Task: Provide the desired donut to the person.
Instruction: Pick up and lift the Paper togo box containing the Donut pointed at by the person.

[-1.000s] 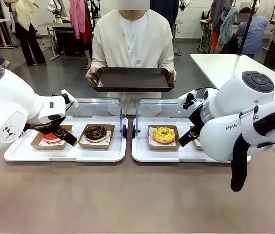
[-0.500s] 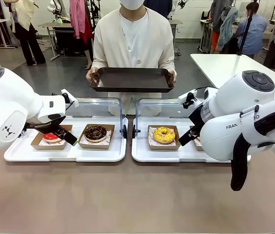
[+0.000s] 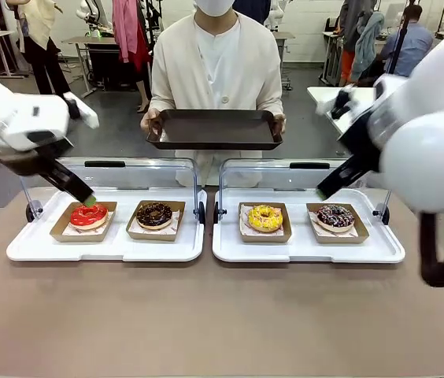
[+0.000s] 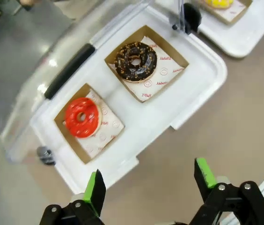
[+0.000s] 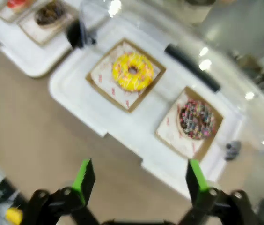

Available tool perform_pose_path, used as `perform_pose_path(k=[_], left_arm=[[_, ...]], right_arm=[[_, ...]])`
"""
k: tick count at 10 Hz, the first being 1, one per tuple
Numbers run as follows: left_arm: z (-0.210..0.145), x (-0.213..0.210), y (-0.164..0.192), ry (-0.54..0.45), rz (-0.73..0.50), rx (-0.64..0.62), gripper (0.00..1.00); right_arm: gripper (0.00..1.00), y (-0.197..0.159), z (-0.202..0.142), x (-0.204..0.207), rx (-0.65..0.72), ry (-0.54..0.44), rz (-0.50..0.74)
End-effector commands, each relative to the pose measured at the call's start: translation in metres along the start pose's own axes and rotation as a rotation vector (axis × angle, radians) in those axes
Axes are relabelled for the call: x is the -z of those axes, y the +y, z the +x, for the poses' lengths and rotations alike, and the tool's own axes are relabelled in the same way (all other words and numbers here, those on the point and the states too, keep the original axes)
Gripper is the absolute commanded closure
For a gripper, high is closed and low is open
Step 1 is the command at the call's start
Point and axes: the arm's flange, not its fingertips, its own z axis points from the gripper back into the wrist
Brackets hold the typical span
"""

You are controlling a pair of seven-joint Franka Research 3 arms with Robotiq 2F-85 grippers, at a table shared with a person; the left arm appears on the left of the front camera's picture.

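The matt tan table [image 3: 206, 315] bears smooth, glossy white plastic trays [image 3: 108, 250] with clear plastic lids [image 3: 139, 177], brown cardboard holders [image 3: 58, 230] and a shiny red-glazed donut [image 3: 88, 215], while the dark serving tray [image 3: 214, 127] looks matt.

Bare bench [image 3: 222, 315] at 6 o'clock gives free passage. Raised clear lids [image 3: 139, 175] at 12 o'clock wall off the donuts [image 3: 264, 217]; above them is open.
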Motion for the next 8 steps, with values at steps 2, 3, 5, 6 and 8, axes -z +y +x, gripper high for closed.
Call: perform_pose_path(k=[2,3,5,6,8], left_arm=[[-0.004,-0.052,0.011,-0.042,0.02,-0.001,0.0],[-0.004,-0.047,0.008,-0.089,0.046,0.022,0.0],[-0.002,-0.057,0.004,-0.032,0.012,-0.002,0.0],[-0.002,-0.057,0.004,-0.032,0.012,-0.002,0.0],[-0.002,-0.057,0.004,-0.032,0.012,-0.002,0.0]], right_arm=[[0.0,-0.005,-0.013,-0.068,0.016,0.014,-0.041],[0.0,-0.003,-0.013,-0.063,-0.001,0.015,-0.046],[0.0,-0.001,-0.014,-0.071,0.01,-0.01,-0.02],[0.0,-0.001,-0.014,-0.071,0.01,-0.01,-0.02],[0.0,-0.001,-0.014,-0.071,0.01,-0.01,-0.02]])
